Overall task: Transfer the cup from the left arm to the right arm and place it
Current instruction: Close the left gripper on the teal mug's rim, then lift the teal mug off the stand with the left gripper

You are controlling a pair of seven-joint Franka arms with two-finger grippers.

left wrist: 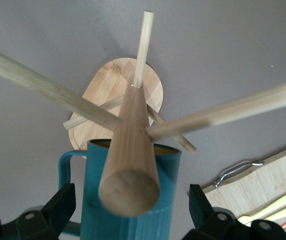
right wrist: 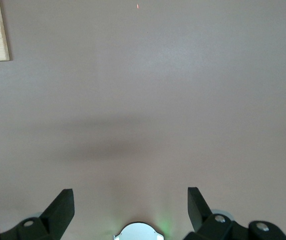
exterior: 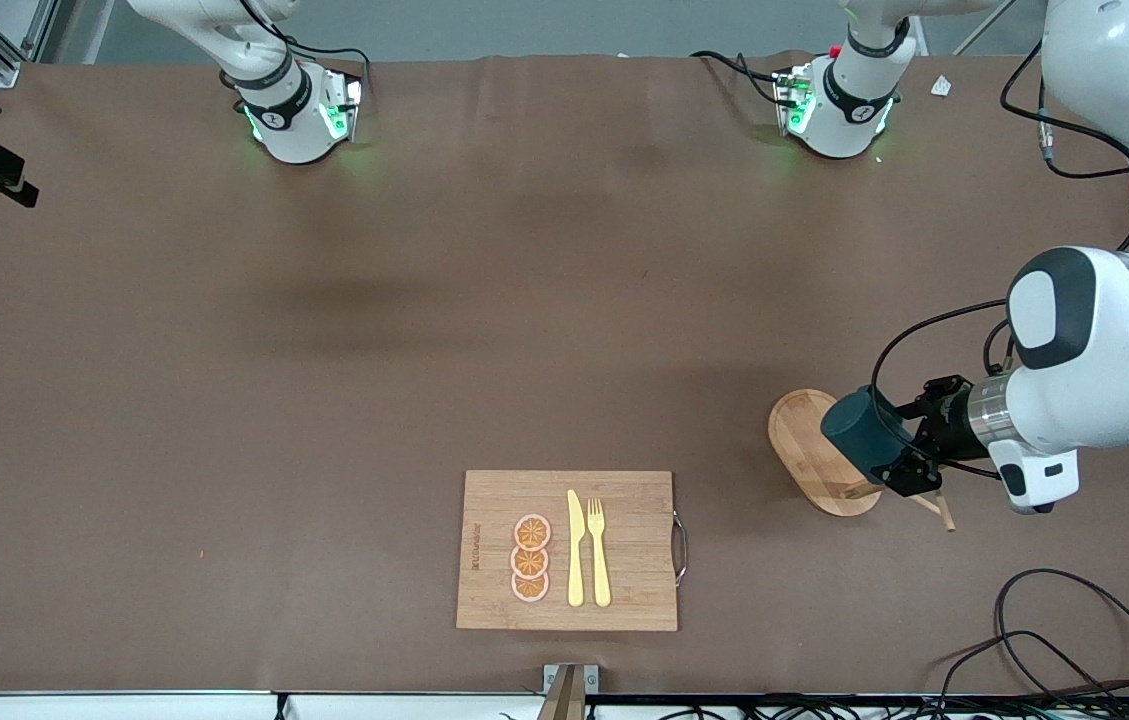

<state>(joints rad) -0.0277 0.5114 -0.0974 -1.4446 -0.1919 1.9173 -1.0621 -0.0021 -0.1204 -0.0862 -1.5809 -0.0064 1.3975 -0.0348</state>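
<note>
A branded mark runs along the edge of the bamboo cutting board (exterior: 566,550), too small to read. At the left arm's end of the table, the left gripper (exterior: 899,458) is open around the teal cup (exterior: 856,432), which is sideways over the oval base of a wooden mug tree (exterior: 809,455), the cup's axis near horizontal, its mouth facing the tree's post (left wrist: 130,150), its handle (left wrist: 65,172) out to one side. The right gripper (right wrist: 131,210), fingers spread wide and holding nothing, waits above bare tabletop (right wrist: 147,90).
</note>
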